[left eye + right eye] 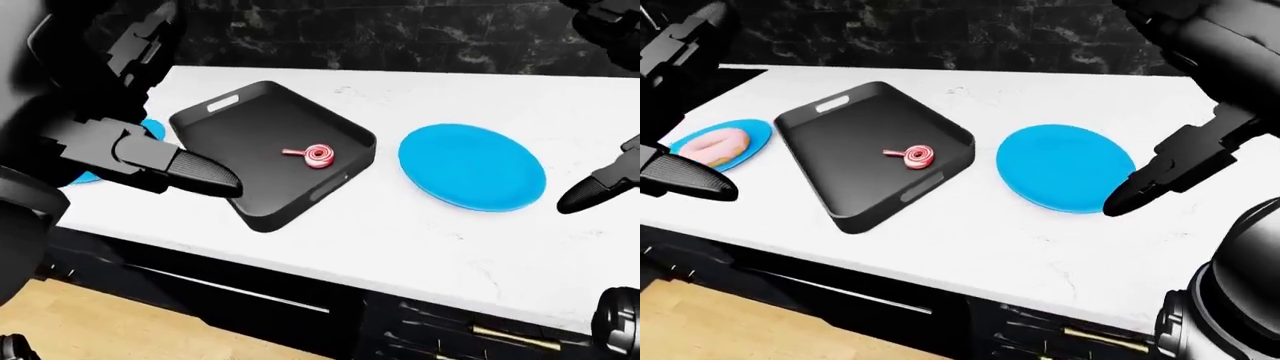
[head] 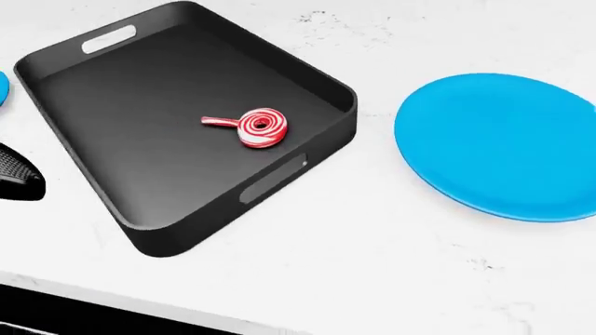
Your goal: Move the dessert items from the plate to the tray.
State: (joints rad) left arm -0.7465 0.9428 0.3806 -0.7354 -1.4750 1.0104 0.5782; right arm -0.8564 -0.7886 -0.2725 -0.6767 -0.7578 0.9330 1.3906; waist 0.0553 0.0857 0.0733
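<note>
Nearest to me, in the right-eye view, I see my right hand (image 1: 1145, 187) hanging over the right part of the white counter (image 1: 980, 232), with one dark finger tip (image 1: 1118, 204) pointing at the near right rim of the empty blue plate (image 1: 1065, 167). It grasps nothing, and I cannot tell if its fingers are spread or closed, because I see only this one finger clearly.

My left hand (image 1: 165, 161) is over the counter's near left part, beside the left wall of the black tray (image 2: 149, 241) — its pointed fingers (image 1: 205, 174) overlap the tray's near left corner in the left-eye view. This hand also carries nothing, and whether it is released or clenched I cannot tell.

The tray lies turned at an angle on the counter, left of the empty plate and apart from it. Inside it, near its right wall, lies a red and white swirl candy (image 2: 260, 128) with its short stick pointing left.

Farther, at the counter's left edge, a second blue plate (image 1: 755, 135) holds a pink donut (image 1: 712, 146) — close to my left hand, well apart from my right.
</note>
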